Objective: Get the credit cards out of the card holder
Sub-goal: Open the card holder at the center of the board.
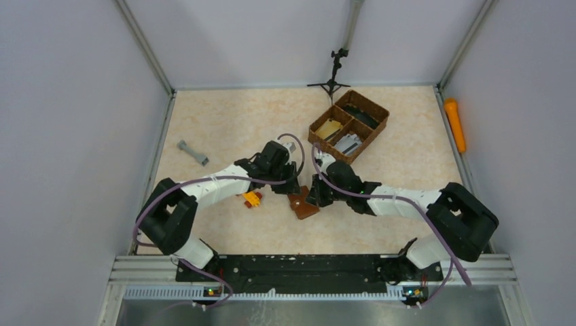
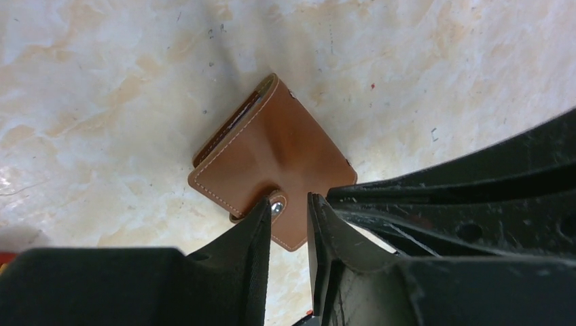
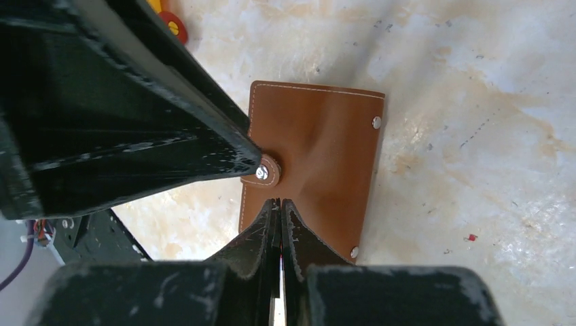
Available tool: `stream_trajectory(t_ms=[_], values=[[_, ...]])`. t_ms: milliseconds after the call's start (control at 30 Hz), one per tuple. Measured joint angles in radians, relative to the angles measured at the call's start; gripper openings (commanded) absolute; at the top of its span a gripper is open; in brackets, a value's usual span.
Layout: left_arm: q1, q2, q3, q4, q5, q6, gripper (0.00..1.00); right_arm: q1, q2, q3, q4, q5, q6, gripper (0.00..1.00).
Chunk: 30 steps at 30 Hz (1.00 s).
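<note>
- The left gripper (image 2: 291,209) points down at the table with its jaws drawn in to a narrow gap. Its fingertips are still above the card holder, not touching the strap tab (image 2: 277,204). The tab is not pinched.
- The right gripper (image 3: 278,204) has its fingers pressed flat together with nothing between them. Its tips hover above the top face of the card holder (image 3: 312,149).
- The two grippers reach in from opposite sides above the card holder, their tips a short way apart.
- The card holder is tan-brown leather, roughly square, with pale stitching round the rim and small metal rivets at the corners. It is folded shut, and the tab with its round metal snap wraps over one edge. A shallow dent runs across its upper face.
- It lies flat on the beige marbled table (image 1: 224,129), near the middle between the two arms.
- A small yellow and red object (image 1: 252,199) sits near the holder's left, beside the left arm.
- The brown woven basket (image 1: 378,111) stands well apart, towards the far right.
</note>
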Motion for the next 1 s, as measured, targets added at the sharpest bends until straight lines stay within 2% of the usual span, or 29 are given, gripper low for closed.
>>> stream_trajectory(t_ms=[367,733,900,1000], values=[[-0.007,0.131,0.051,-0.013,0.014,-0.011,0.33,-0.013,0.116,-0.018,0.113,-0.06,0.044,0.0],[-0.007,0.104,0.029,-0.092,0.034,0.029,0.33,-0.017,0.128,-0.001,0.102,-0.048,0.071,0.0],[-0.007,0.085,0.011,-0.17,0.038,0.06,0.31,-0.018,0.13,0.002,0.099,-0.044,0.072,0.0],[-0.011,0.081,0.009,-0.224,0.02,0.074,0.33,-0.018,0.13,0.003,0.099,-0.043,0.073,0.0]])
